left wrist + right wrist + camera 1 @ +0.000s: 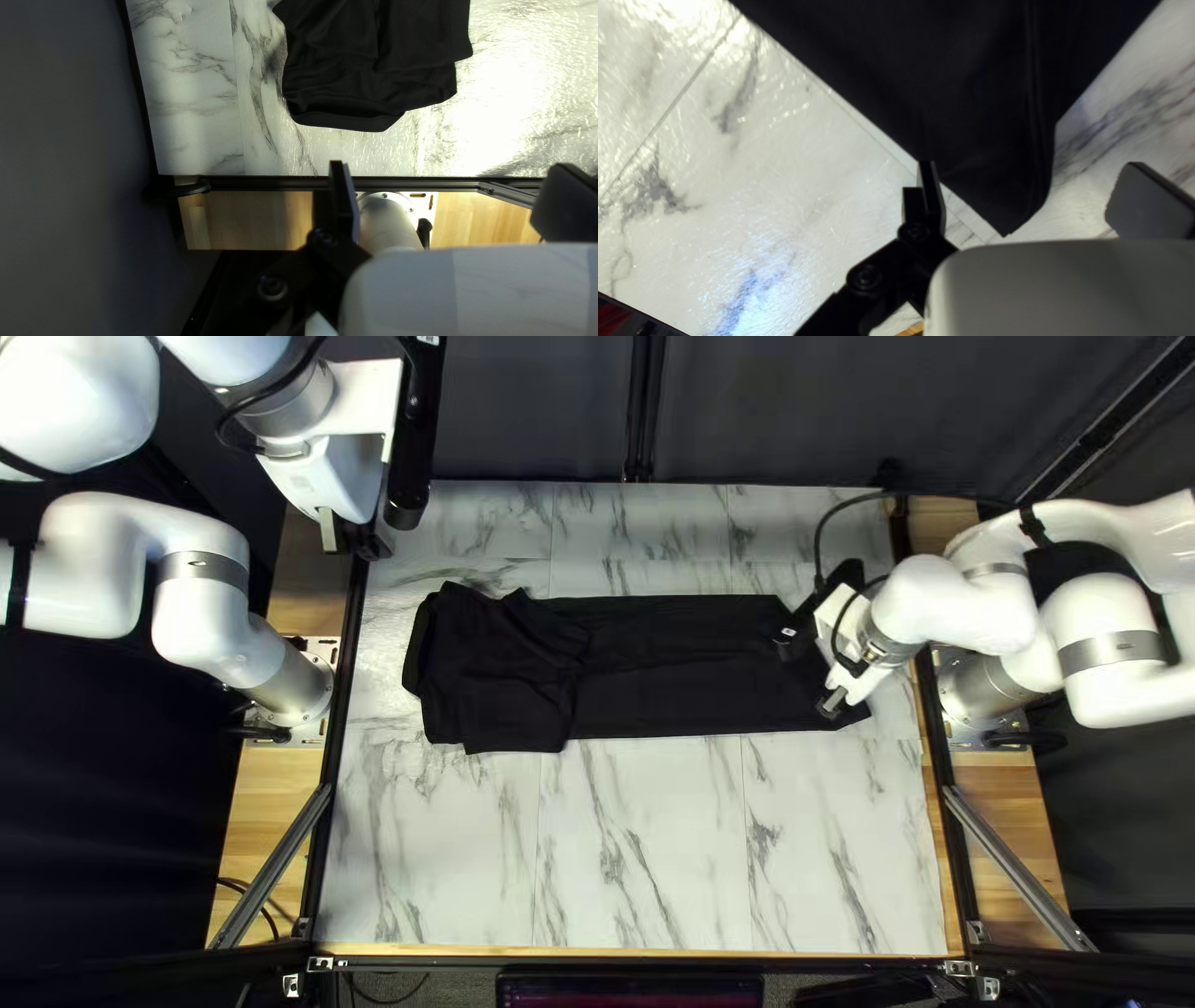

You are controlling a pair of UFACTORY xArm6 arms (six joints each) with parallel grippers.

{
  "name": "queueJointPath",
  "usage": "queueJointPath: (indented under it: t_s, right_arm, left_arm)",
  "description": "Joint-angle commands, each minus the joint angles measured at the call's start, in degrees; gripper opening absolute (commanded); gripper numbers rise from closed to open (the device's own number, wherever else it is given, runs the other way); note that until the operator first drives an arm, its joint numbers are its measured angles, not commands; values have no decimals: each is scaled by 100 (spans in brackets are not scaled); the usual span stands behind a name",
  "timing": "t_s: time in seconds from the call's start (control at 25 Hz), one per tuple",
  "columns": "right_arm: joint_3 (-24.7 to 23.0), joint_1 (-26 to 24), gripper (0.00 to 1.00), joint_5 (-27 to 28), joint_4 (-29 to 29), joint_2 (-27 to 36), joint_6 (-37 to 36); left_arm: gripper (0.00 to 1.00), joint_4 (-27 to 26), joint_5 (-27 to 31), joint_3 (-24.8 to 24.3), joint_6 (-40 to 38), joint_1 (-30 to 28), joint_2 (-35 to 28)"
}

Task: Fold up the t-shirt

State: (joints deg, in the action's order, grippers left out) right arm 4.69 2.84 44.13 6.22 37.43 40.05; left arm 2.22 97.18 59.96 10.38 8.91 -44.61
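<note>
1. The t-shirt (pixel 697 660) lies on the bench (pixel 623 859), nearer its far edge than its near edge, as a long, narrow black strip running between the bench's left and right sides.
2. Done, as far as I can judge: the width has been taken in, so the lengthwise folding looks made. The strip's end toward the bench's right side is fairly flat and straight-edged.
3. Less tidy: the end toward the bench's left side is wider, layered and rumpled, with uneven edges. Whether that is sleeve or collar I cannot tell.
4. Remaining: the strip is at full length, so at least 1 crosswise fold seems due, perhaps 2, then some smoothing. I would call the task past its middle but unfinished.
5. The right end effector (pixel 1033 165) is at the strip's end by the bench's right side, with its 2 fingers spread wide and gripping nothing. A corner (pixel 1005 211) of the cloth shows between and beyond them; whether it touches either finger I cannot tell.
6. The left end effector (pixel 450 167) is raised over the bench's left side toward the far corner, also wide apart and holding nothing.
7. The next move probably calls for closing on that corner and carrying the end toward the bench's left side. A grip on only 1 layer could pull the strip open.
</note>
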Motion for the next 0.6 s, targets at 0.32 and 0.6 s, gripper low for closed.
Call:
queueJointPath:
  t_s: [0.32, 0.6]
  right_arm:
    - [-391, 378, 86, -232, 189, 102, 379]
    - [-373, 280, 0, -394, 219, -80, 277]
  left_arm:
    - [100, 0, 0, 0, 0, 0, 0]
    - [100, 0, 0, 0, 0, 0, 0]
